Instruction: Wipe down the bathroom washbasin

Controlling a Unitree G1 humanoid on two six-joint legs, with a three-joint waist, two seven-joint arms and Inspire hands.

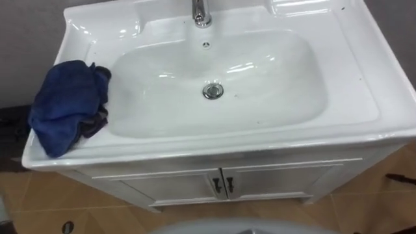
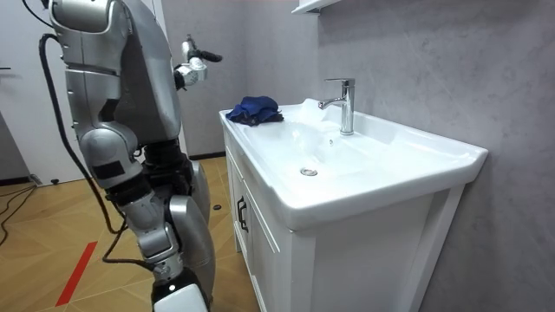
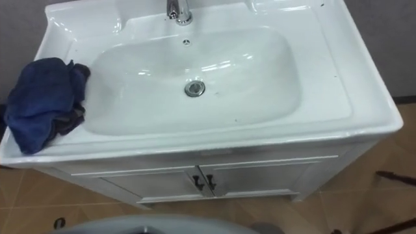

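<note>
A white basin (image 1: 97,146) is set in a vanity top, with a chrome drain (image 1: 212,90) at the bowl's middle and a chrome tap (image 1: 201,12) at the back. On the rim to my left lies a crumpled dark blue cloth (image 1: 65,104); it also lies at the far end of the top (image 2: 255,109) in the room view. I stand upright in front of the vanity. My left hand (image 2: 192,69) is raised at chest height, short of the basin, fingers spread and holding nothing. My right hand (image 2: 173,165) sits low by my waist.
Below the top, a white cabinet has two doors with dark handles (image 1: 222,185). A grey wall (image 2: 434,61) backs the basin and a shelf edge (image 2: 312,5) juts out above it. The floor (image 2: 52,251) is wood.
</note>
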